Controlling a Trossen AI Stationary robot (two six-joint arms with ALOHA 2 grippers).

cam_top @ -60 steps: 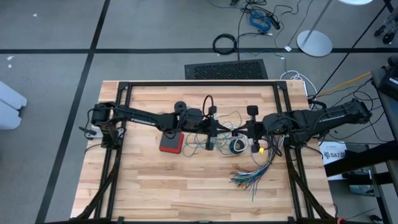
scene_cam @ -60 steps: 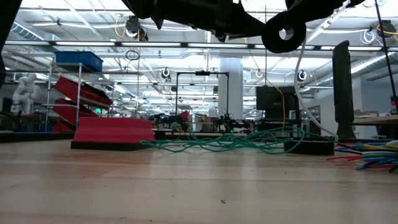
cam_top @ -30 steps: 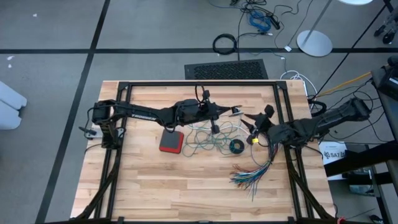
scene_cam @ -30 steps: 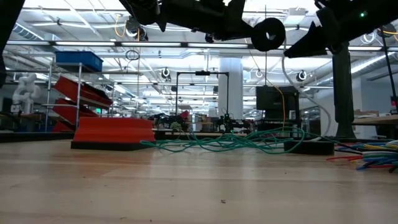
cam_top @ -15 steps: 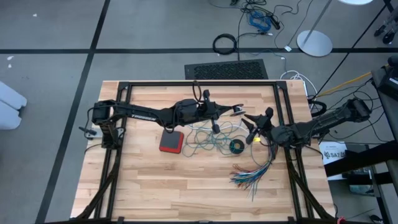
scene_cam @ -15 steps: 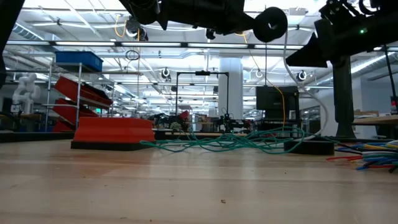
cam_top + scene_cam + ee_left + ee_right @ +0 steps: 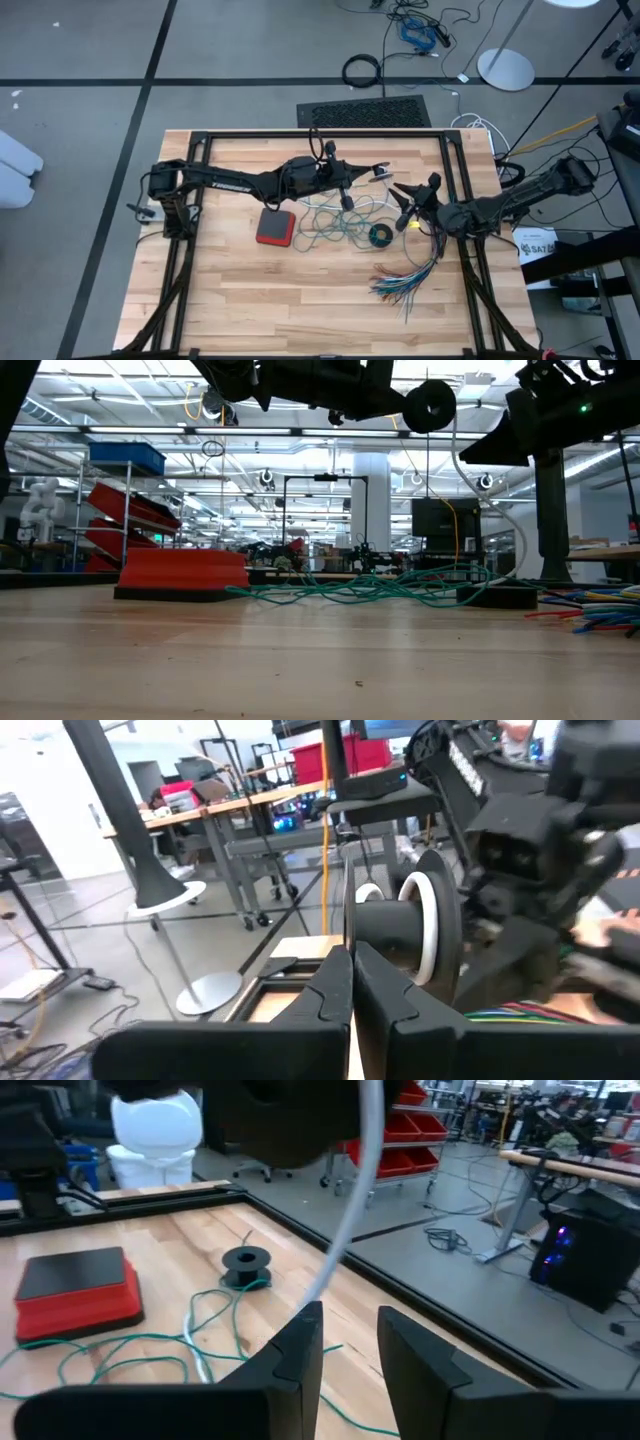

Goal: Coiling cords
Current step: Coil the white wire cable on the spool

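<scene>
1. High view: the left gripper (image 7: 352, 176) reaches over the table's far middle with its fingers pressed together, and the round black-and-white piece (image 7: 381, 173) sits at its tip; the right gripper (image 7: 400, 203) is close by, fingers a little apart; the teal-green cord (image 7: 325, 222) lies in loose loops on the table (image 7: 230, 300) between a red block (image 7: 275, 228) and a small black ring (image 7: 380, 235); a fan of multicoloured wires (image 7: 405, 280) lies nearer the front.
2. Low view: the round piece (image 7: 430, 405) hangs above the table, the white cord (image 7: 470, 465) drooping from it; the teal-green cord (image 7: 360, 588) is heaped flat on the wood.
3. Left wrist view: the fingers (image 7: 345, 990) are closed, the round piece (image 7: 405, 935) just ahead of them.
4. Right wrist view: the fingers (image 7: 300, 1350) stand slightly apart; the white cord (image 7: 350, 1210) runs down to the gap, but whether they pinch it I cannot tell.
</scene>
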